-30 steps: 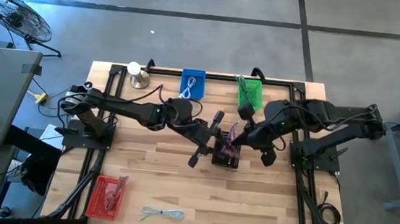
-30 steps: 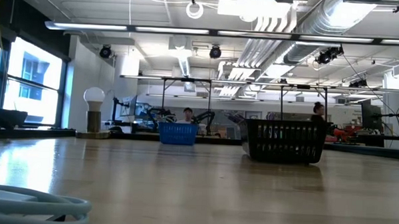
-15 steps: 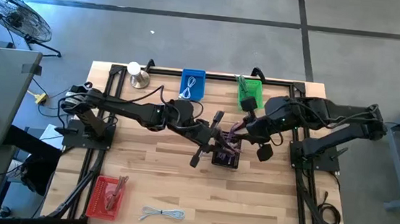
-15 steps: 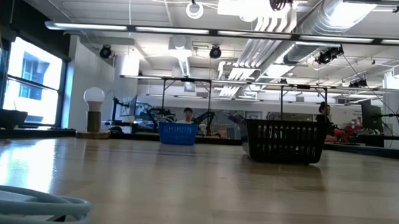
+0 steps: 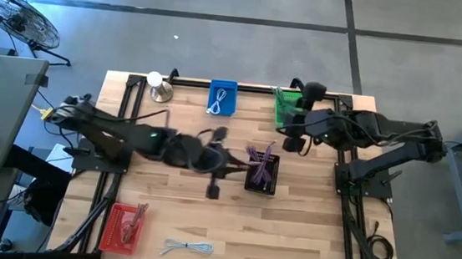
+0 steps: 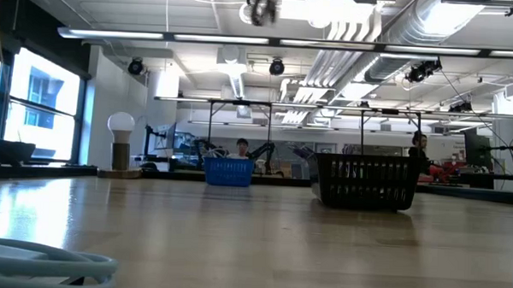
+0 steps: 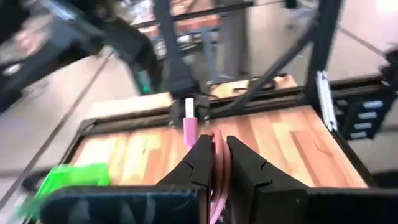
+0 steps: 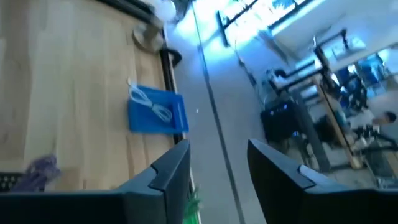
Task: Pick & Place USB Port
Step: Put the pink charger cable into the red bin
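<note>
Baskets, four: one blue basket (image 5: 223, 97) and one green basket (image 5: 286, 107) at the table's (image 5: 306, 228) far edge, one black basket (image 5: 262, 176) near its middle, one red basket (image 5: 123, 226) at the near left corner. Cables, by lot: one white cable (image 5: 218, 102) in the blue basket, one pale coiled cable (image 5: 188, 246) loose at the near edge, one purple bundle (image 5: 261, 163) in the black basket, count within not discernible, and one pink USB cable (image 7: 191, 129). Lamps, one: bulb lamp (image 5: 158, 85) at the far left corner; robot arms, two.

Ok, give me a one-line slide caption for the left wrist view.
Left hand shut on a pink USB cable, its plug pointing ahead over the wooden table.
</note>
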You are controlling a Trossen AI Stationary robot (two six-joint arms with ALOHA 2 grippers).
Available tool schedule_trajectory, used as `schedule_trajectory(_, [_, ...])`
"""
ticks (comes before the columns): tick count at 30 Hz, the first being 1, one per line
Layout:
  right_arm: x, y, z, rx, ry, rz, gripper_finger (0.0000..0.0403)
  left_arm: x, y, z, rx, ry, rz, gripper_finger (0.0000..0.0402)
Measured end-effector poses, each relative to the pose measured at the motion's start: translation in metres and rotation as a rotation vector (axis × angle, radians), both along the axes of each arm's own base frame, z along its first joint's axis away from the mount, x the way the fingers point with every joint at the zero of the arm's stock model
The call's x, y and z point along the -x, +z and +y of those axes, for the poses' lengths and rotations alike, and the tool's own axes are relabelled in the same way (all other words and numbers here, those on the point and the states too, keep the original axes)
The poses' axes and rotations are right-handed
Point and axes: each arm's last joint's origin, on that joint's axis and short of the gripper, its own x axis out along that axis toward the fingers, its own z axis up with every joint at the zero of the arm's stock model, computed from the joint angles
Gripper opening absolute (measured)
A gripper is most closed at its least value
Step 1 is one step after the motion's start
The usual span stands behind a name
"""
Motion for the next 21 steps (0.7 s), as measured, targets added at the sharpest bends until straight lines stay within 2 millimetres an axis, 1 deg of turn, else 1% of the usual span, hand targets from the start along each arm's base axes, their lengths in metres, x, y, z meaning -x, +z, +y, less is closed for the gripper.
schedule_trajectory(2, [0.002,-0.002,-0.005,-0.008,-0.029,0.019,0.0150,0.016,0.006,-0.010,0.039,0.081,0.011,0.0019])
schedule_trajectory(4, [0.002,-0.004,-0.010,-0.037,-0.039,0.031,0.0146,0.035,0.007,-0.020,0.080,0.143,0.055,0.0019])
schedule_trajectory(6, [0.003,-0.006,-0.015,-0.074,-0.039,0.036,0.0143,0.048,0.008,-0.029,0.145,0.195,0.073,0.0019])
schedule_trajectory(8, [0.003,-0.006,-0.020,-0.115,-0.040,0.027,0.0140,0.061,0.003,-0.040,0.181,0.251,0.110,0.0021])
schedule_trajectory(15, [0.003,-0.008,-0.032,-0.201,-0.025,0.022,0.0131,0.100,-0.011,-0.070,0.253,0.451,0.102,0.0017])
schedule_trajectory(18, [0.003,-0.008,-0.034,-0.214,-0.022,0.021,0.0128,0.115,-0.016,-0.082,0.263,0.495,0.068,0.0017])
schedule_trajectory(21, [0.003,-0.008,-0.038,-0.226,-0.022,0.020,0.0128,0.127,-0.021,-0.094,0.301,0.501,0.045,0.0017])
